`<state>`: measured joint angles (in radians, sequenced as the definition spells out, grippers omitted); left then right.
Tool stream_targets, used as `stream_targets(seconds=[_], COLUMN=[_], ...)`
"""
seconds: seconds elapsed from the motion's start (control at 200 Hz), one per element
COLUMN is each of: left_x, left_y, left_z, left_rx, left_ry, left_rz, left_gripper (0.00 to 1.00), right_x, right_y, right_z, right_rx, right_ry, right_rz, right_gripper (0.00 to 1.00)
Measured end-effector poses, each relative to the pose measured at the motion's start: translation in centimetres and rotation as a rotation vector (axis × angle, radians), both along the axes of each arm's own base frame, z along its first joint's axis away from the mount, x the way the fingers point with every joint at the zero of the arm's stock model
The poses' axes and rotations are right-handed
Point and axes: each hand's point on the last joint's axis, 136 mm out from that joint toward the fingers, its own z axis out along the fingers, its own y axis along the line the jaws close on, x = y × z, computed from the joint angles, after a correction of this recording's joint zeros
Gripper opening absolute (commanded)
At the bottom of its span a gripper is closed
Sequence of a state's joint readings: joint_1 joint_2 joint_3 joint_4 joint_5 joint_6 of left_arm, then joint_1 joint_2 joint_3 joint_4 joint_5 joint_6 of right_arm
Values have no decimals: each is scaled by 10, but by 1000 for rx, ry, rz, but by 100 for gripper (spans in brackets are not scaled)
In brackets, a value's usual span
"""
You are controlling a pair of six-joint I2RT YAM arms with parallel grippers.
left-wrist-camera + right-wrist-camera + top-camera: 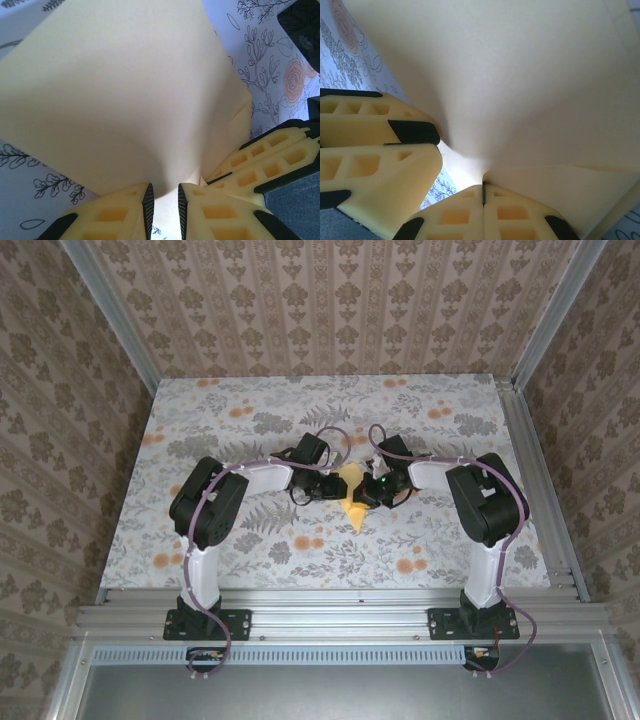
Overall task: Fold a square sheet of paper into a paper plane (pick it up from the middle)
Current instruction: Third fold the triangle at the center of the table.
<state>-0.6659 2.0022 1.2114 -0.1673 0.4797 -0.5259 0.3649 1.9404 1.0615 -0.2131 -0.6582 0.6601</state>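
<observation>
**Mid-fold: both grippers on the paper, no plane yet**

So the right gripper (483,196) has its jaws pressed together right on the square sheet of paper (520,75). You can see the sheet pucker and run down into the seam between the fingers. The left gripper (165,205) is a bit different: its jaws stand slightly apart with the paper's edge dipping into the gap, and I honestly can't say it's biting anything. The two grippers sit nose to nose, practically touching.

The sheet is bunched between them at the middle of the table (450,540). From overhead it's a small yellow patch with a corner poking toward the near side. There looks to be a second layer along one edge, so my guess is at least one fold is in.

Nothing here resembles a slim pointed dart with a centre crease, so I'd call it early-ish, with most of the folds left to do.
</observation>
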Motion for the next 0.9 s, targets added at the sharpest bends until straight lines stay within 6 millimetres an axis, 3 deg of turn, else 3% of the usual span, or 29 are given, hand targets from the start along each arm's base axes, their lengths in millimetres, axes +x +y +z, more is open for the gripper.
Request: stream_targets(seconds=[0.38,0.9], left_x=[0,2], left_y=[-1,0], left_z=[0,2], left_rx=[-7,-23], left_ry=[2,7], left_rz=[-4,-1], left_gripper=[25,25], right_x=[0,3], right_y=[1,3], right_z=[-1,4], right_rx=[3,17], right_ry=[1,-14], right_rz=[0,13], right_gripper=[7,34])
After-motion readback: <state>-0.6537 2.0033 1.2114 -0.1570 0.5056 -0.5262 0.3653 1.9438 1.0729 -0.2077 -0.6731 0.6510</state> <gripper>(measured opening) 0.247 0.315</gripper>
